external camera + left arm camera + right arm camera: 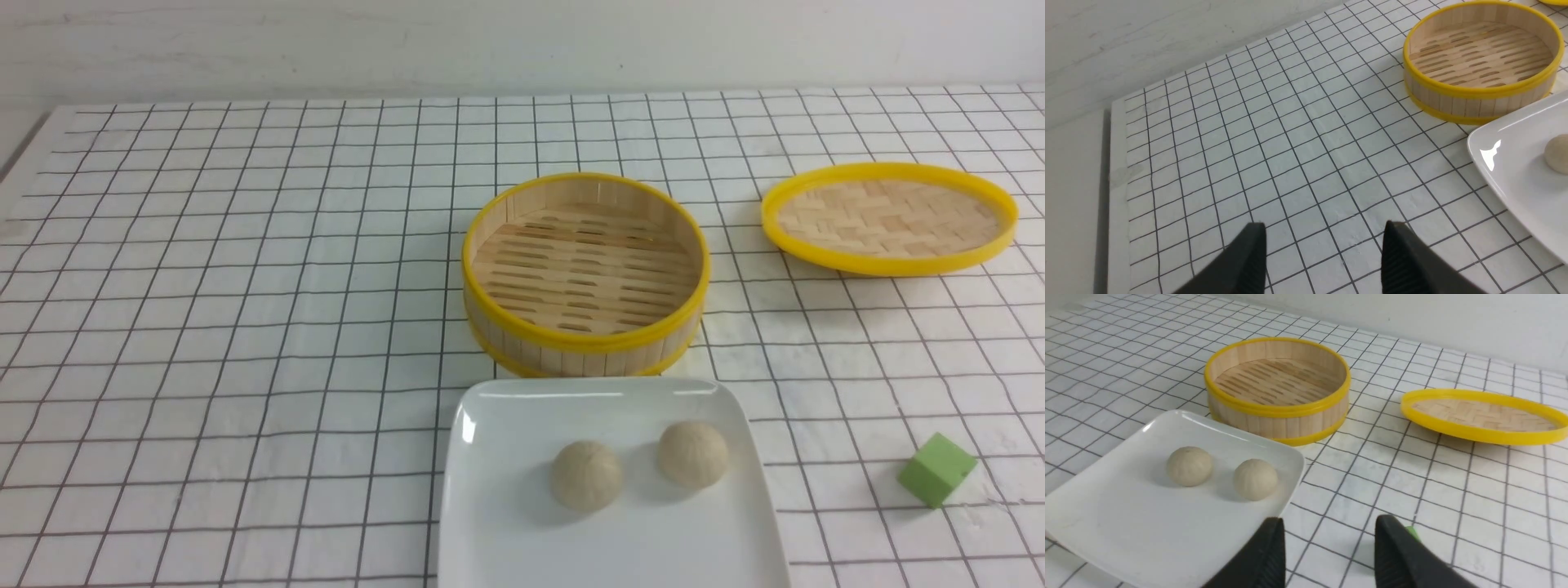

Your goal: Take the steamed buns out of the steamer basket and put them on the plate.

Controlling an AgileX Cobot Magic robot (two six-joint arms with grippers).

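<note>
We see a plain white wall (pixel 522 41) behind a table (pixel 1117 212) covered with a white cloth (pixel 204 327) printed with a thin black grid. The light is soft and even, and the cloth lies slightly wrinkled.

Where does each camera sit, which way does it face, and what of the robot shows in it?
Front: between the arms, facing forward over the plate, two buns, basket, lid and cube; no arm shows.
Left wrist: on the left arm, looking across the table toward basket and plate edge; open left hand shows.
Right wrist: on the right arm, facing plate, buns, basket, lid; open right hand shows.
Shared: both wrist views catch basket and plate.
</note>
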